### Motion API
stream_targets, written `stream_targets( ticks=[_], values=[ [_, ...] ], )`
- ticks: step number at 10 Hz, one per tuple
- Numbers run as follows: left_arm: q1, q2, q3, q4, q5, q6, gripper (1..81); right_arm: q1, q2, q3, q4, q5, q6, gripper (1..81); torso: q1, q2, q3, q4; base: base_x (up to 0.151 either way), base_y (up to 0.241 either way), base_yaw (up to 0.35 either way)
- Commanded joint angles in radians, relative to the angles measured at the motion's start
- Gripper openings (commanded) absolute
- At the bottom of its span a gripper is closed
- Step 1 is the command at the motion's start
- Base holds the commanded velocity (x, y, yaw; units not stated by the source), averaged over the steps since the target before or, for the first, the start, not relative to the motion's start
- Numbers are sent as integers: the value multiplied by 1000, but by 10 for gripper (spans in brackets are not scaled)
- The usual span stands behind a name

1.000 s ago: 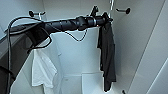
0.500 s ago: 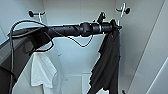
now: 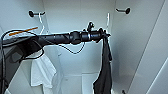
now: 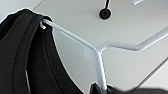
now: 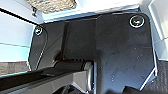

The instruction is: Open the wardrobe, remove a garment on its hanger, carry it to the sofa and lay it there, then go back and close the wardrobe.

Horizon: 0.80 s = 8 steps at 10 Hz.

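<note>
With wardrobe (image 3: 140,37) doors open, left gripper (image 3: 104,35) clamps the hanger (image 4: 100,62), garment (image 3: 105,72) hanging limp. Take-out step; lifting clear of the interior comes next, likely.

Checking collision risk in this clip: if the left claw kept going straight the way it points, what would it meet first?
Probably the wardrobe's right inner wall; depth is unclear. The left claw already holds the hanger with the garment.

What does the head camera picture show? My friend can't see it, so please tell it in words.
Inside an open white wardrobe, the robot's left arm reaches across and its left gripper holds a white hanger with a limp black garment hanging down from it. To the left hangs a white shirt, and black pegs stick out of the side walls.
</note>
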Motion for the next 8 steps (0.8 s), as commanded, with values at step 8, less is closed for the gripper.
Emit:
stream_targets(
  ticks=[8],
  values=[
    [-133,-97,124,32,-28,16,10,43,10,22,-3,-58,-6,811,0,0,0,0,0,0,0]
  ],
)
